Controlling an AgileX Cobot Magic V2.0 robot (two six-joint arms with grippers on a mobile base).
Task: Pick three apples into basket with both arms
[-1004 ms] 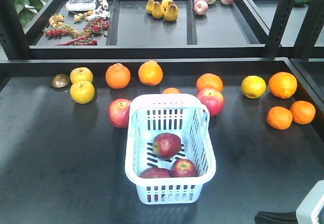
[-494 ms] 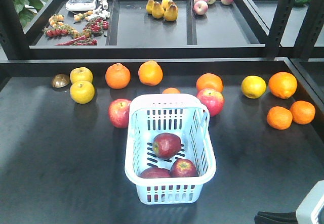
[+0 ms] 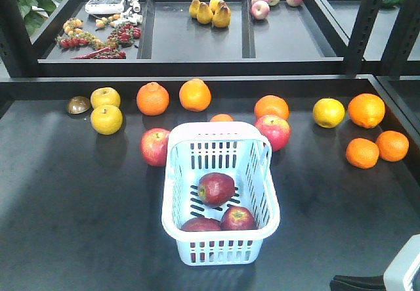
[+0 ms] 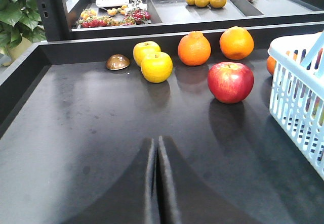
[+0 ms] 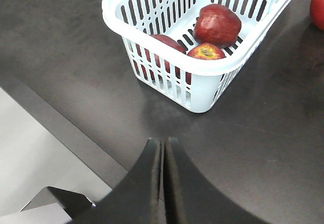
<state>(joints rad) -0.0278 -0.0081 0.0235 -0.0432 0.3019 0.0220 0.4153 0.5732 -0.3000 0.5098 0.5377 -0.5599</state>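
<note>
Now the basket [image 3: 220, 199] stands mid-tabletop [image 3: 79, 199] with three apples inside: one [image 3: 216, 188] toward its middle, two [image 3: 201, 224] [image 3: 237, 218] side by side against its near wall. Two lighter red apples lie outside, one [image 3: 155, 146] just left of the basket, one [image 3: 273, 132] by its far right corner. Around the basket lie seven orange citrus fruits and three yellow ones. The left pincer [image 4: 157, 183] is clenched with nothing between its fingers, left of the basket; the right pincer [image 5: 163, 178] is likewise clenched and empty, near the basket's front.
</note>
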